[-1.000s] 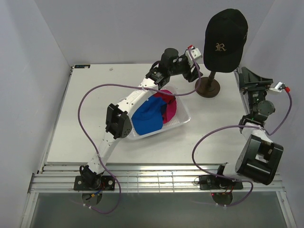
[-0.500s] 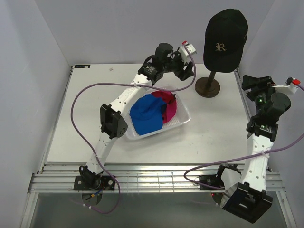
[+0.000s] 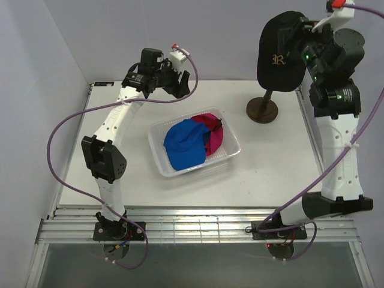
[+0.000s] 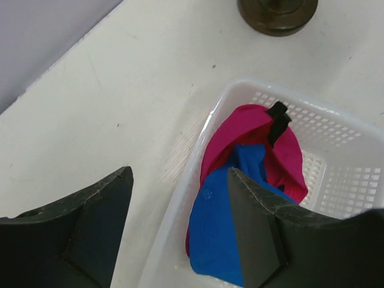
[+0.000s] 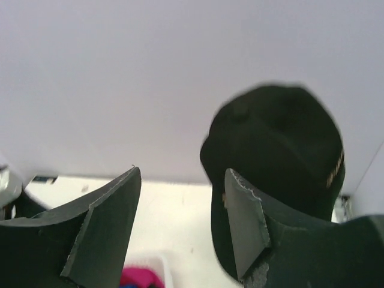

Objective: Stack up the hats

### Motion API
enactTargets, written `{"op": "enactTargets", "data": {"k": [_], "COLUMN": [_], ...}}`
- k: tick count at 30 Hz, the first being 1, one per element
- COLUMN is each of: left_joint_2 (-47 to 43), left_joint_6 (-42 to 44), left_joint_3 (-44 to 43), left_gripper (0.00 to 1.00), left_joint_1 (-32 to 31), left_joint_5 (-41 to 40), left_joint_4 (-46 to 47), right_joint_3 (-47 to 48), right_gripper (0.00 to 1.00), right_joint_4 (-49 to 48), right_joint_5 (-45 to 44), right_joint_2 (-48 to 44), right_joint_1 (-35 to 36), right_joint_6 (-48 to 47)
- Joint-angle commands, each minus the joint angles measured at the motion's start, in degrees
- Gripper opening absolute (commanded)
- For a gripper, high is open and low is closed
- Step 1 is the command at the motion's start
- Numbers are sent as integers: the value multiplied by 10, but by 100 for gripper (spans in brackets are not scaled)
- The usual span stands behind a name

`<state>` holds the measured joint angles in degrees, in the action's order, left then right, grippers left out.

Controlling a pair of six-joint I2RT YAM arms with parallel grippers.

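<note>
Left gripper (image 4: pixel 178 174): jaws stand apart with nothing between them; it hangs above the table (image 3: pixel 120 168) beside the far left corner of the tray (image 3: pixel 157 129). Only its two dark fingers show in the wrist view, cut off at the bottom edge.

Right gripper (image 5: pixel 181 173): jaws likewise spread and empty, raised high and facing the black hat (image 3: pixel 285 51). In the top view its fingers merge with the dark hat and are hard to separate; whether they touch the fabric cannot be told.

Black hat: perched on a brown stand (image 3: pixel 262 110) at the far right of the table. It covers whatever it sits on; only the stem and round base are visible.

Blue hat (image 3: pixel 183 147): lying in the tray, left side, overlapping the magenta hat (image 3: pixel 213 135), which is partly buried beneath it. A black strap (image 4: pixel 277 114) pokes up from the magenta one. The brims cannot be clearly distinguished.
</note>
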<state>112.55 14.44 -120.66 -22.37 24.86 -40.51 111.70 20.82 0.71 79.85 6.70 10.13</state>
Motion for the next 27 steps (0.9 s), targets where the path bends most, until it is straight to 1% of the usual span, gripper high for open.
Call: {"op": "enactTargets", "data": {"k": [1,2,3,6,9,11,12,15,17,18,20,22,23,24,26,27], "left_joint_2": [-45,-51,-54,-58,-52,-47,-45,-40,-38,-37,-37,-36,-36,-36,-37,-37], "left_joint_6": [-5,-6,-6,-5,-5,-5,-5,-10,-12,-13,-14,-15,-15,-15,-14,-13], "left_joint_3": [45,51,60,71,78,80,80,79,77,75,72,70,71,71,72,74], "left_gripper": [75,74,74,75,75,75,75,75,75,75,75,75,75,75,75,75], "left_joint_1": [27,30,35,41,44,45,45,45,45,45,45,45,46,46,45,45], "left_joint_5": [20,28,31,34,42,47,49,57,62,63,63,62,63,63,63,63], "left_joint_4": [-25,-25,-24,-24,-23,-22,-21,-19,-20,-20,-20,-19,-20,-20,-22,-23], "right_joint_3": [165,191,213,211,220,227,227,224,222,222,222,218,215,214,214,213], "right_gripper": [64,64,64,64,62,61,60,59,57,55,53,48,44,43,34,31], "right_joint_4": [70,66,39,-35,-76,-86,-89,-108,-114,-116,-116,-115,-114,-112,-112,-112], "right_joint_5": [-85,-97,-107,-134,-180,-205,-260,-338,-354,-365,-379,-400,-407,-411,-419,-430], "right_joint_2": [99,140,154,189,216,232,236,246,250,251,260,265,266,268,272,275], "right_joint_1": [21,35,42,57,62,66,67,70,70,70,70,69,69,69,69,68], "right_joint_6": [-77,-94,-99,-142,-185,-205,-227,-259,-286,-293,-310,-318,-321,-323,-325,-329]}}
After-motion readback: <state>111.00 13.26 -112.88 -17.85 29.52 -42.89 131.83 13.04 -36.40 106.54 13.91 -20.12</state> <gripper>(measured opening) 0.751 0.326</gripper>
